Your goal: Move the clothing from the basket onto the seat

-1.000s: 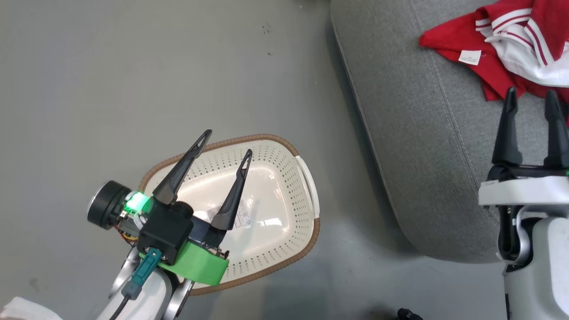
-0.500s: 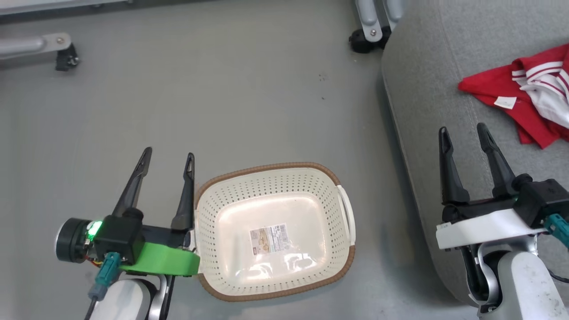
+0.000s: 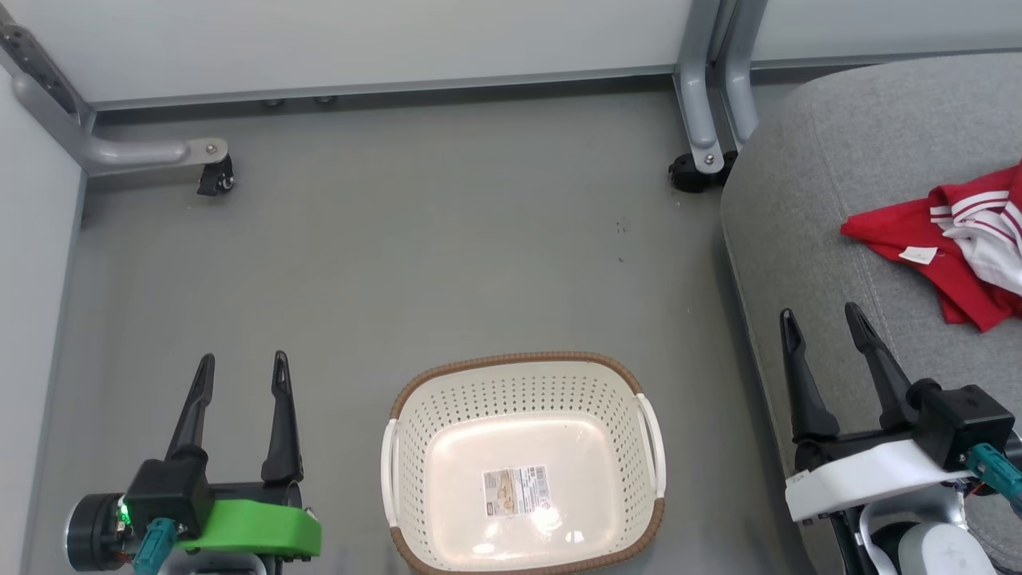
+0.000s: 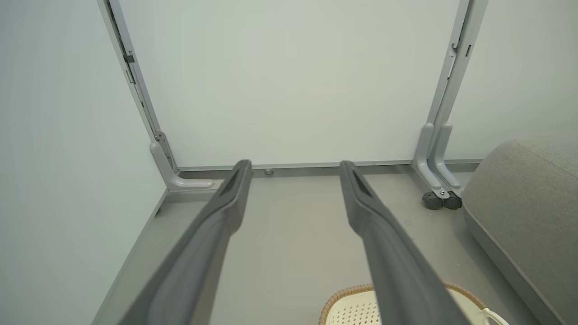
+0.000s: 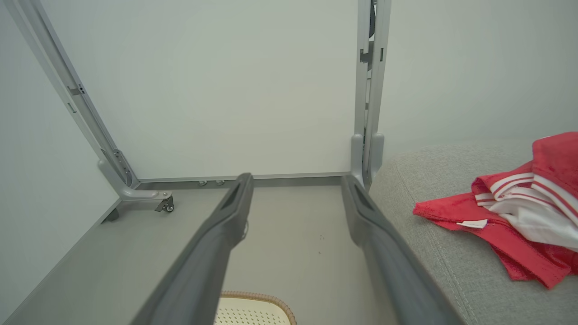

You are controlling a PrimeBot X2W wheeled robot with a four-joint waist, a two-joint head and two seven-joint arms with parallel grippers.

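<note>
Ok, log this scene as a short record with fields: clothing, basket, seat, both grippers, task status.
clothing: red with white stripes, heaped on the seat
basket: upright on the floor, no garment inside; paper label on its bottom
seat: grey cushion, right of the basket in the head view
left gripper: open, holding nothing, over the floor left of the basket
right gripper: open, holding nothing, over the seat's left part
task status: looks not done, as far as the views show

A lab-style test bay is suggested: plain pale partition panels (image 3: 359,40) are carried on castored grey metal frames (image 3: 703,80) over bare grey floor (image 3: 447,263).
</note>
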